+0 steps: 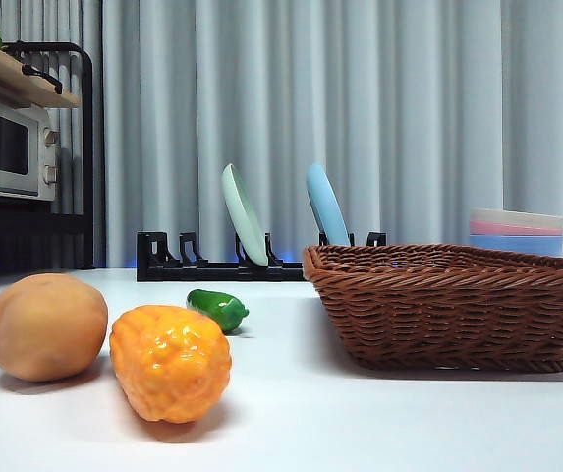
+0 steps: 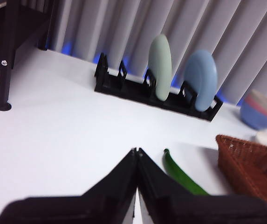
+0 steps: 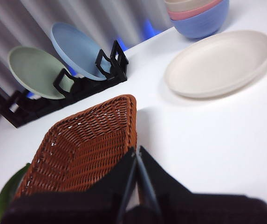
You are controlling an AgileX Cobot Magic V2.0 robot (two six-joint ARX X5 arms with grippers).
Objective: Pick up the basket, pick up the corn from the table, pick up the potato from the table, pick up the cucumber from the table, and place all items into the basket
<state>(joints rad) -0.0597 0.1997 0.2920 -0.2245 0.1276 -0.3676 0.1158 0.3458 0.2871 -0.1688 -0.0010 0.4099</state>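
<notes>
The brown wicker basket (image 1: 453,305) stands empty on the white table at the right. The tan potato (image 1: 45,326) lies at the left, the bumpy orange-yellow corn (image 1: 171,360) beside it, and the small green cucumber (image 1: 218,308) behind them, left of the basket. My left gripper (image 2: 137,150) is shut and empty, above the table near the cucumber (image 2: 180,175) and a basket corner (image 2: 252,163). My right gripper (image 3: 136,149) is shut and empty, above the basket's rim (image 3: 131,121); the cucumber's edge (image 3: 7,198) shows past the basket. Neither arm shows in the front view.
A black dish rack (image 1: 217,264) with a green plate (image 1: 245,214) and a blue plate (image 1: 326,205) stands at the back. Stacked bowls (image 3: 198,14) and a white plate (image 3: 219,63) lie beyond the basket. A microwave on a shelf (image 1: 6,147) is at far left.
</notes>
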